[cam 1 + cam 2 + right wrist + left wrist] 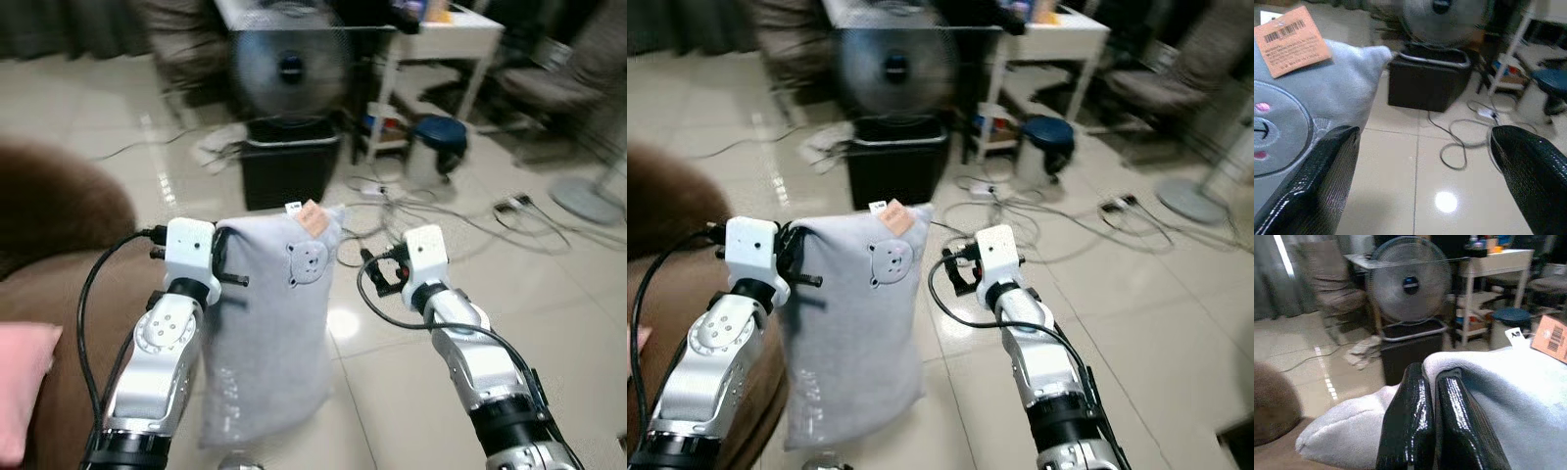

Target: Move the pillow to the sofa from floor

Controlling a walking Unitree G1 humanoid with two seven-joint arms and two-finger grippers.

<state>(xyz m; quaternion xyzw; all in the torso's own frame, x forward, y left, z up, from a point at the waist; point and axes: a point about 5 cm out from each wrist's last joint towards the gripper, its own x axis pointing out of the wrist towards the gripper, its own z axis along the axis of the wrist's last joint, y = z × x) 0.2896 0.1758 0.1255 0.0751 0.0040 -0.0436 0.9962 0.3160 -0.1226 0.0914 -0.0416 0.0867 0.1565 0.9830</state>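
1. Head views: grey pillow (269, 333) hanging upright between the two arms, held off the tiled floor (549, 294), bear face and orange tag (312, 216) near its top edge. Left end effector (231, 266) pinching the pillow's upper left edge; right end effector (377, 269) just beside the pillow's right edge, apart from it. Brown sofa (49, 284) at the left, pink cushion (24, 377) on it. Further back: black bin (291, 162), fan (289, 69) above it, white surface (446, 39), blue stool (438, 137), cables (441, 211) across the floor.

2. Left wrist view: two black fingers (1408, 426) pressed together on a fold of the pillow (1508, 396), grey fabric bulging on both sides. Fan (1409, 281) and bin (1410, 345) straight ahead, tag (1552, 338) at the edge.

3. Right wrist view: fingers (1317, 181) spread wide, gripping nothing; one finger close against the pillow (1327, 93), contact not clear. Tag (1290, 41) with barcode above the bear face. Bin (1427, 81) and cables (1459, 142) on the floor beyond.
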